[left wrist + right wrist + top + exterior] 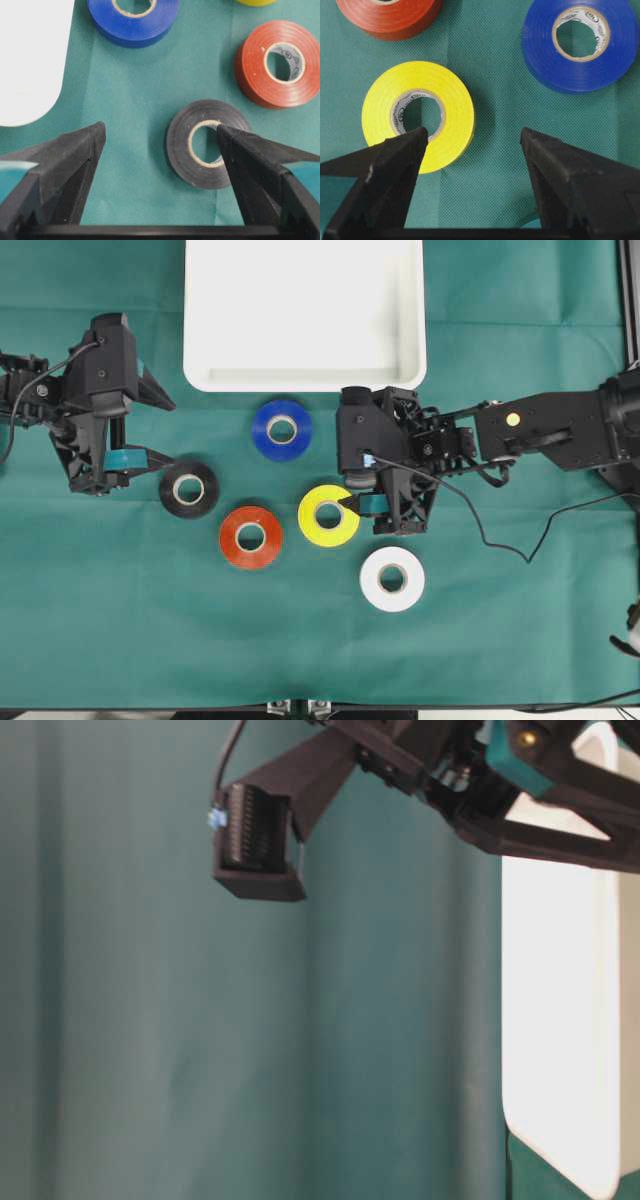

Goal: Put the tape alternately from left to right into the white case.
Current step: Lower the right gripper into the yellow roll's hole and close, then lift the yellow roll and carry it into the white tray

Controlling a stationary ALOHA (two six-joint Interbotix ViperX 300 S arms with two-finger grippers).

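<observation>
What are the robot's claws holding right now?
Nothing. The left claw is open beside the black tape, and the right claw is open beside the yellow tape.

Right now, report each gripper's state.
Left gripper: open, empty, one finger over the black tape.
Right gripper: open, empty, at the yellow tape.

A robot lab bench: a green cloth (120, 620) covers the table, two black robot arms reach in from nine and three o'clock, cables trailing at three.
</observation>
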